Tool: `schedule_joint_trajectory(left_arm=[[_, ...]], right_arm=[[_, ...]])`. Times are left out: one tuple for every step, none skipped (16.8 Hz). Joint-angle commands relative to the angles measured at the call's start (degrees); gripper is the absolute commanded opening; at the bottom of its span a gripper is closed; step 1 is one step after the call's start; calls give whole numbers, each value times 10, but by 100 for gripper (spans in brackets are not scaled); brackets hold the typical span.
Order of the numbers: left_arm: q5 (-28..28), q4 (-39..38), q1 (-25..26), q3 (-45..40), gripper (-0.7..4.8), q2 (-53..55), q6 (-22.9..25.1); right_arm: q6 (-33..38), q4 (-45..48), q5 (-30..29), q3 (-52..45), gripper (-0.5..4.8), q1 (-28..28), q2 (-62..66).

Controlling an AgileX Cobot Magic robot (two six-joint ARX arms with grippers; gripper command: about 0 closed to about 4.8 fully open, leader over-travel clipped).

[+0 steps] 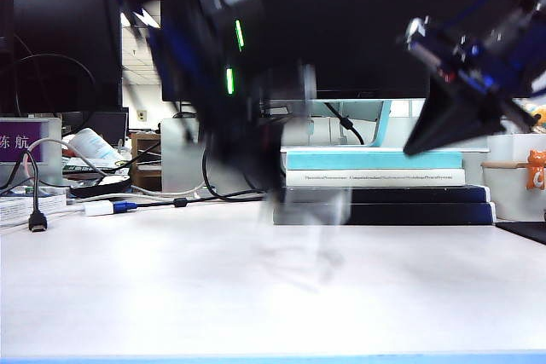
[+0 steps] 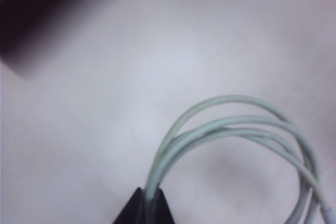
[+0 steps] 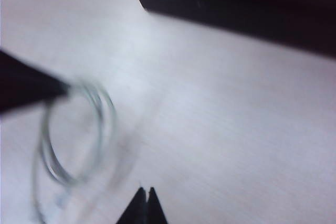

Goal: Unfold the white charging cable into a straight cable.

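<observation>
White charging cable (image 2: 231, 129) hangs in loops from the left pincer (image 2: 148, 203), approx 3 strands arcing out from between the tips in the left wrist view; both black tips are pressed together on the cord, so the pincer is fully closed on it. Ext. view shows the same cable only as a faint blurred smear (image 1: 320, 228) under the left arm, just above the tabletop (image 1: 171, 296), near the middle of the scene and in front of the book stack (image 1: 375, 181). Right wrist view catches the coil (image 3: 73, 135) as a blurred ring, w/ the left pincer's dark tip (image 3: 31, 90) at its upper edge; whether the loops touch the tabletop can't be told.

Right pincer (image 3: 145, 203) has its 2 tips closed against each other w/ nothing between them. In the ext. view it sits high at the right (image 1: 426, 138), well above the tabletop and apart from the cable.

Far left of the tabletop: a white adapter w/ blue plug (image 1: 109, 207) and a black cable end (image 1: 37, 222). A dark monitor (image 1: 341, 23) stands behind the books.
</observation>
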Motion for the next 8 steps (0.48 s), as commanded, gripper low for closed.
schedule_joint_trajectory(left_arm=[[9, 26, 13, 3, -5, -64, 13], [28, 24, 23, 3, -5, -91, 12], [31, 24, 26, 3, -5, -107, 12], [32, 25, 30, 3, -5, -121, 13], [40, 26, 32, 3, -5, -134, 13], [67, 32, 35, 3, -5, -147, 14], [94, 40, 35, 3, -5, -153, 12], [111, 49, 35, 3, -5, -158, 9]], right_arm=[[3, 2, -15, 4, -5, 0, -47], [15, 1, -41, 4, -5, 0, -75], [29, -1, -64, 4, -5, 0, -97], [36, -11, -93, 4, -5, 0, -119], [37, -25, -121, 4, -5, 0, -137], [37, -43, -155, 4, -4, 0, -161], [37, -53, -177, 4, 5, 0, -179], [37, -57, -188, 4, 20, 0, -193]])
